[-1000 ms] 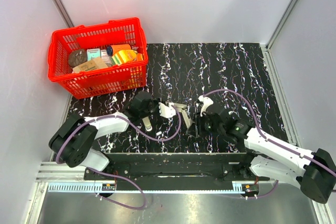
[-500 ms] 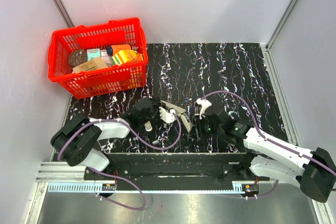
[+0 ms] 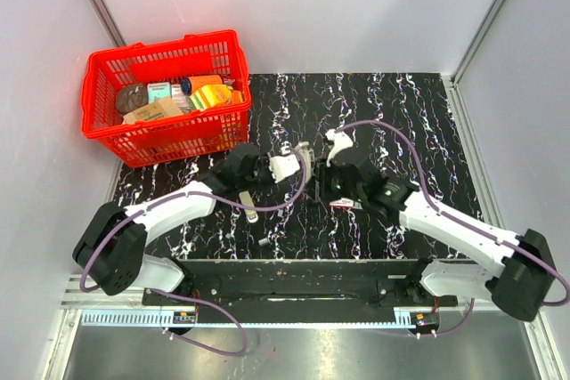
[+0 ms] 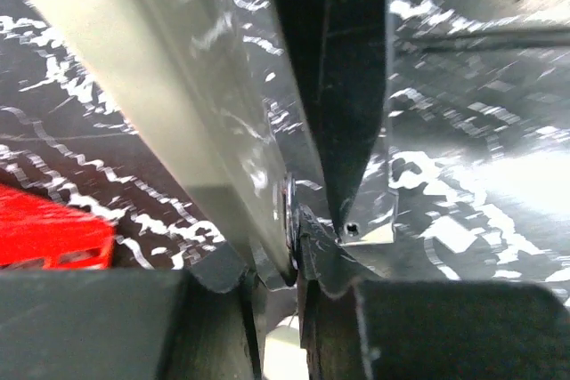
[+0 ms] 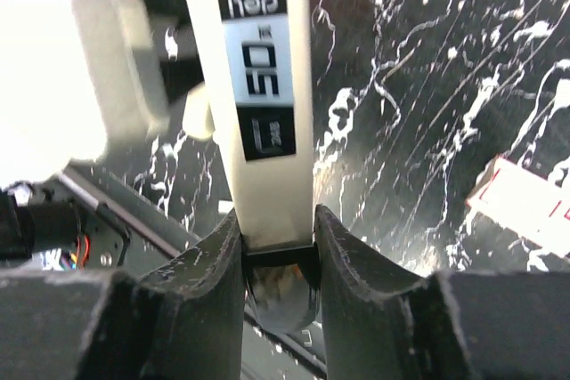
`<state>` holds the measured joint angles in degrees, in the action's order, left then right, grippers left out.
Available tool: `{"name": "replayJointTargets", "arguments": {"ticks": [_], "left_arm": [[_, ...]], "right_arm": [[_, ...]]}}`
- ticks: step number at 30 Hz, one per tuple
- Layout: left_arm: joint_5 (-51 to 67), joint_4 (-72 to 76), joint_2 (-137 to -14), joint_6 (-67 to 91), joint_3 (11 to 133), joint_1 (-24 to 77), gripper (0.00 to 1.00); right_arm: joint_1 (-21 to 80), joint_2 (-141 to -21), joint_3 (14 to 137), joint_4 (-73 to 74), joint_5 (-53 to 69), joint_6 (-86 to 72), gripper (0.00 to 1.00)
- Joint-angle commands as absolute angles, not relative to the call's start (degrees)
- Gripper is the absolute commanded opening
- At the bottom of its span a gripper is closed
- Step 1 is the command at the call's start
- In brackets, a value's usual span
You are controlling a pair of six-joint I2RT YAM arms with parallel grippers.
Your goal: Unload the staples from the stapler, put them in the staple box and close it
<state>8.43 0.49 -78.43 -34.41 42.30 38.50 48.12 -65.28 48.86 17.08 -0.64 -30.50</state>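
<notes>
The stapler [image 3: 308, 177] hangs over the middle of the mat, held between my two grippers. In the right wrist view its cream shell [image 5: 267, 131] with black labels runs away from the camera, and my right gripper [image 5: 276, 220] is shut on its near end. In the left wrist view the cream shell [image 4: 178, 104] and the dark metal inner part [image 4: 352, 113] spread apart in a V. My left gripper [image 4: 294, 260] is shut on the thin edge where they meet. From above, the left gripper [image 3: 287, 166] and the right gripper [image 3: 331, 182] sit close together.
A red basket [image 3: 165, 135] with several packets stands at the back left. A small flat red-and-white box [image 3: 344, 206] [image 5: 525, 206] lies on the black marbled mat under the right arm. Two small pale pieces [image 3: 252, 214] lie near the front edge.
Both grippers have carried the stapler away from the arm bases, toward the middle of the mat. The left arm has stretched out further.
</notes>
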Motion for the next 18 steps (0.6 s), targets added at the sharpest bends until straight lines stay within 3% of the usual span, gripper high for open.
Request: {"name": "replayJointTargets", "arguments": {"ticks": [1,12,18], "left_arm": [[22.0,-8.3,-77.3,-27.9,47.4,40.3,0.01],[25.8,-15.5,-77.3,-22.6,53.5,40.2,0.13],[21.3,-21.3,-77.5,-23.7,56.9,38.5,0.45]], "right_arm": [[47.4,-71.4,58.3,6.8,-13.4,-33.8,0.00],[41.7,-83.8,71.6,10.9,-16.3,-30.2,0.00],[35.2,-90.3,79.4,17.3,-13.4,-26.6,0.00]]}}
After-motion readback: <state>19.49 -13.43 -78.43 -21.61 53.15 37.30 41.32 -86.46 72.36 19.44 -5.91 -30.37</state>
